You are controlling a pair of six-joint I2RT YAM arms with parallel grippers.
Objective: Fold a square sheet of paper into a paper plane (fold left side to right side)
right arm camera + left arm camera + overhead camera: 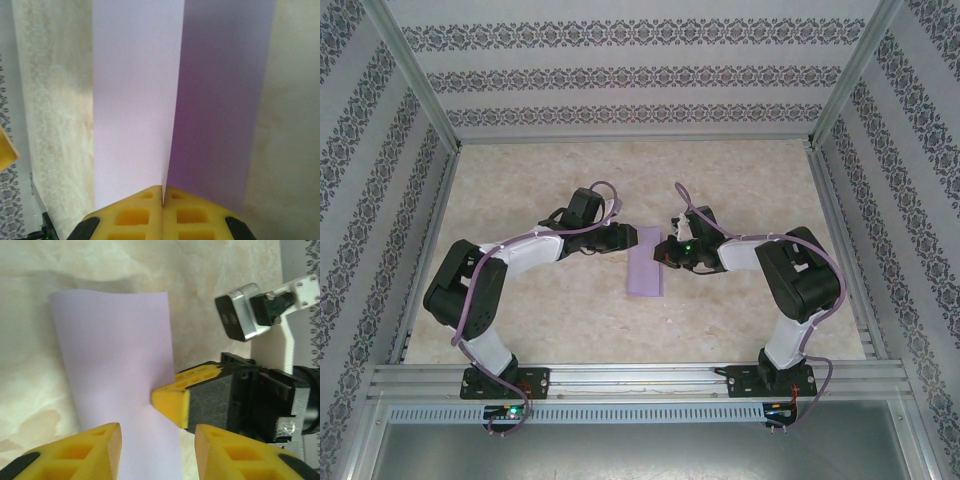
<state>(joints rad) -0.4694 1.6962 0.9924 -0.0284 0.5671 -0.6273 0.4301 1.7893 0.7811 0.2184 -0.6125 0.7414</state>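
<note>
Tabletop of pale beige marbled surface (520, 320) carries the thin, matte lavender square sheet of paper (646, 262) at the centre of the overhead frame, doubled into a narrow strip between the two arms. The black-and-white right gripper (666, 250) meets the strip's right edge near its upper end. Its yellow fingers (135, 217) are pressed together, with a raised edge of the paper pinched in the seam between them. The left gripper (623, 240) sits just beside the strip's left edge. In its wrist view its yellow fingers (85, 450) stand apart at the bottom of the frame, over the paper, gripping nothing.
</note>
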